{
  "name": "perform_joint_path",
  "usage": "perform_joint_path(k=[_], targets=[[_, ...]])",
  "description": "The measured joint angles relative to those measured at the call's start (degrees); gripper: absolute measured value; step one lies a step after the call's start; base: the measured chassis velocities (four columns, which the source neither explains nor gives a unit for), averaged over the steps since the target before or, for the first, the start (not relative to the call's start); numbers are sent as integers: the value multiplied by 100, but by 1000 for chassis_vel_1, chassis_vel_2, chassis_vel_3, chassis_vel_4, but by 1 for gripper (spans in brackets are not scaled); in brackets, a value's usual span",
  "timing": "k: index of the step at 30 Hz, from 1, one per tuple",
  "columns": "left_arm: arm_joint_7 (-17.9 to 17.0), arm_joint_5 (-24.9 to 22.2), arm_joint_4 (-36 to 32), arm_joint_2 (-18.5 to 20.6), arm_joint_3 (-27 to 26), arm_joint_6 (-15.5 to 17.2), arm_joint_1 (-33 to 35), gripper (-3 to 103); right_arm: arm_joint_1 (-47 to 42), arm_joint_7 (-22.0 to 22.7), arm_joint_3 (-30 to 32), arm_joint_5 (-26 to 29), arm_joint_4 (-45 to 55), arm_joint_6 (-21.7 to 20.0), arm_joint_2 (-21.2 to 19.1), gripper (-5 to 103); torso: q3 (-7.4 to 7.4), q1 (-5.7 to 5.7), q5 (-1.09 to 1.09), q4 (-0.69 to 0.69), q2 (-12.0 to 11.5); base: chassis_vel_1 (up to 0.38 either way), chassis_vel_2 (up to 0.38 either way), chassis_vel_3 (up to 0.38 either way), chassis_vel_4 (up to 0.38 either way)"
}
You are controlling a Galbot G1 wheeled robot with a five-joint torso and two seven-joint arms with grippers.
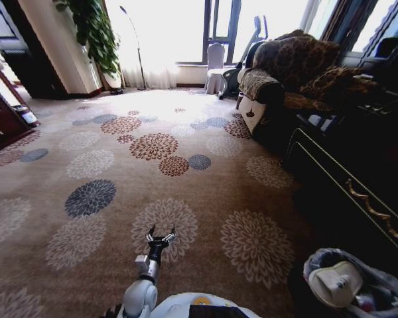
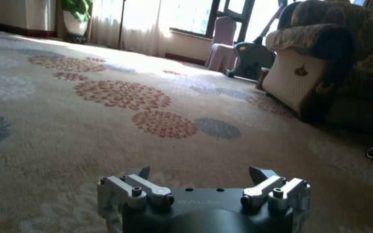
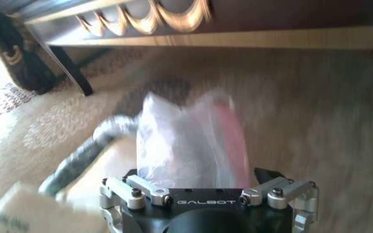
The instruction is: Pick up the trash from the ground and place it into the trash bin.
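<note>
- The right gripper (image 3: 199, 182) is open around a thin, crinkled white-and-pink plastic bag (image 3: 186, 141); the bag rises from between its 2 fingers, which are spread wide, the pink side toward one finger and the clear white side toward the other.
- Beyond the fingertips lies patterned beige carpet (image 3: 316, 107), and farther off the gilt-trimmed edge of a dark wooden cabinet (image 3: 238, 19); a blurred grey-green rim (image 3: 76, 160) curves just beside the bag and could be the bin's liner, though that cannot be told for sure.
- In the head view the round black trash bin with a shiny clear liner (image 1: 381, 281) sits at the robot's right, pale litter already inside it.
- The left gripper (image 2: 203, 177) hangs low over the flower-patterned carpet with its 2 fingers spread wide and nothing between them; bare carpet lies ahead of its fingertips.
- Handling, as a judgement: the bag looks nearly weightless, limp and slick, so it will fold and sway rather than hold shape. A pinch on gathered film near the middle should hold better than a single loose edge, which could slide out; it is not fragile, and may cling to a finger on release.
</note>
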Motion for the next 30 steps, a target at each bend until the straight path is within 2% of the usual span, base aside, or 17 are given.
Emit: perform_joint_path(k=[3,5,7,8,11,12,14,16,17,19,23,24,25,27,30], targets=[[0,-1,3,18,-26,-7,16,100,57,0,-117,229,29,-6,87,100,0,0,-4,2,0,0,0,0,0],[0,-7,19,35,-65,-27,18,100,91,-1,-102,29,80,154,107,100,0,0,-7,2,0,0,0,0,0],[-1,-14,35,38,-77,-39,14,100,147,-1,1,-454,90,458,72,100,0,0,-6,2,0,0,0,0,0],[-1,-14,35,38,-77,-39,14,100,147,-1,1,-454,90,458,72,100,0,0,-6,2,0,0,0,0,0],[-2,-15,38,20,-61,-43,6,100,269,-1,65,-1131,184,1117,3,100,0,0,-4,1,0,0,0,0,0],[-2,-15,38,20,-61,-43,6,100,269,-1,65,-1131,184,1117,3,100,0,0,-4,1,0,0,0,0,0],[-3,-14,50,15,-51,-49,6,100,375,-1,42,-1669,325,1722,-29,100,0,0,-7,2,0,0,0,0,0],[-4,-14,76,20,-50,-62,2,100,437,-2,-53,-1947,412,2093,-66,103,1,0,-3,2,0,0,0,0,0],[-4,-14,76,20,-50,-62,2,100,437,-2,-53,-1947,412,2093,-66,103,1,0,-3,2,0,0,0,0,0],[-4,-14,89,23,-54,-72,-1,100,488,-2,-107,-1993,463,2282,-123,95,0,0,-3,3,0,0,0,0,0],[-4,-15,94,23,-70,-79,2,100,485,-2,-107,-2005,478,2315,-152,88,0,0,-5,2,0,0,0,0,0],[-4,-15,98,27,-76,-81,4,100,481,-2,-107,-2005,478,2316,-152,81,0,0,-5,2,0,0,0,0,0],[-4,-16,102,31,-79,-82,4,100,476,-2,-92,-2006,465,2316,-153,87,0,0,-4,2,0,0,0,0,0],[-4,-18,102,34,-81,-84,3,100,474,-2,-54,-1995,414,2315,-165,86,0,0,-5,2,0,0,0,0,0],[-5,-20,106,31,-81,-84,-12,100,410,-2,93,-2005,378,2213,-175,77,0,0,-5,1,0,0,0,0,0]])
